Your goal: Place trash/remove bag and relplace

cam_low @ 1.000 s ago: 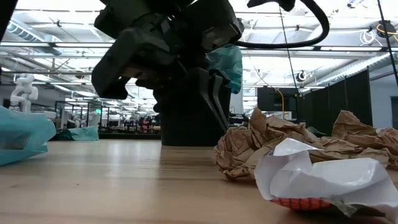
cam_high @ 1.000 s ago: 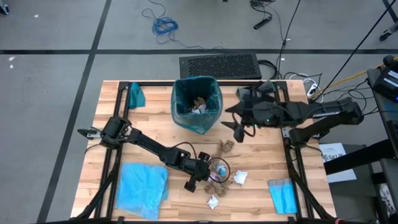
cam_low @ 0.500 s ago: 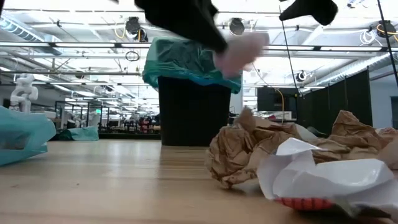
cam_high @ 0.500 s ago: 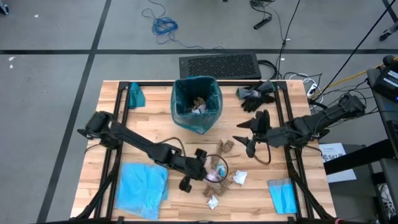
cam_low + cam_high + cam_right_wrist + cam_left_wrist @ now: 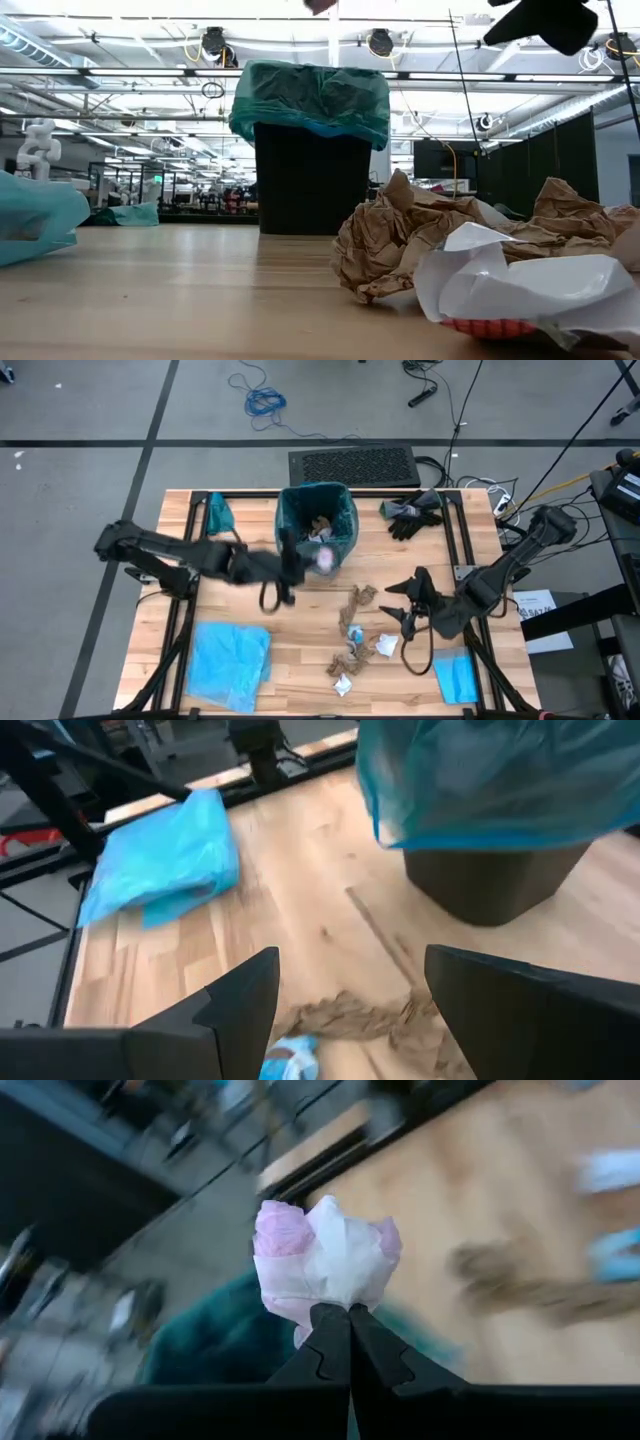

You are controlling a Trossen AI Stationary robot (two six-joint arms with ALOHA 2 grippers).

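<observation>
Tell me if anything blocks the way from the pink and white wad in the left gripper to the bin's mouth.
Nothing visible does. The left gripper holds the pink-white crumpled wad at the rim of the teal-lined bin, whose mouth is open.

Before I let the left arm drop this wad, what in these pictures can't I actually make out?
- Bin contents: only scraps in the middle of the teal bag's mouth show in the high view; the liner hides the depth.
- Left pincer: motion-blurred in the high view, so where the white-pink wad sits against the rim is unclear.
- Left wrist view: background smeared.
- Low view: both pincers cut off by the top edge.
</observation>
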